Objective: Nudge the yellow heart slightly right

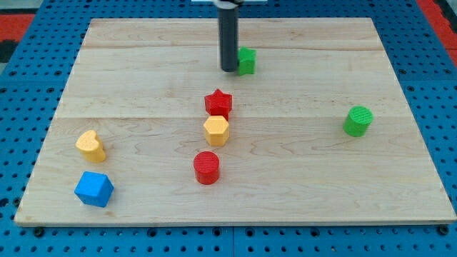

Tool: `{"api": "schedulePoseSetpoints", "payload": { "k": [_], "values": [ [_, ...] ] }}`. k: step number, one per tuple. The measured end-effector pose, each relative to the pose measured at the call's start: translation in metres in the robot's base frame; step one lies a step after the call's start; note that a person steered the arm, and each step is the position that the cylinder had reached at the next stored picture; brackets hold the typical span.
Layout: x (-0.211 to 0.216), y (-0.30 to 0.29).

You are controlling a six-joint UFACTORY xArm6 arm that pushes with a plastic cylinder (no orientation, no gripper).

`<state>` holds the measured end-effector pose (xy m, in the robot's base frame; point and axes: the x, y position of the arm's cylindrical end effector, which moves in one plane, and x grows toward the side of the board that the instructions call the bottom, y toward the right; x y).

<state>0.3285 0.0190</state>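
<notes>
One view on offer, so here it is. The yellow heart [91,145] sits near the worktop's [300,178] lower-left corner, just above the blue cube [94,189]. My tip [229,69] is well away from the heart, up toward the view's top and off to its right, parked right beside a green block [247,61], touching it or very nearly. No claw on this arm, only the dark rod, so there is nothing to report as released or clenched.

Between the heart and my tip lies a little column: red star [218,103], yellow hexagon [216,130] and red cylinder [206,168], all to the heart's right. A green cylinder [358,121] stands much farther right of the heart, alone.

The danger, as I judge it: a straight run from here meets the heart on its right side and would shove it left, the wrong way. Swinging round to its left is needed, and a low path risks clipping the blue cube. Push too long and "slightly" is lost.

The worktop is pale wood in planks, smooth and level. Round it runs a blue pegboard [435,100], with a strip of red at the top corners.
</notes>
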Motion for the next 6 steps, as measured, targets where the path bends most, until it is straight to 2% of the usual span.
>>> {"api": "schedulePoseSetpoints", "payload": {
  "k": [1,2,3,4,5,6],
  "values": [
    [-0.006,0.057],
    [-0.025,0.001],
    [-0.012,-0.119],
    [0.050,-0.249],
    [0.112,-0.323],
    [0.157,-0.284]
  ]
}}
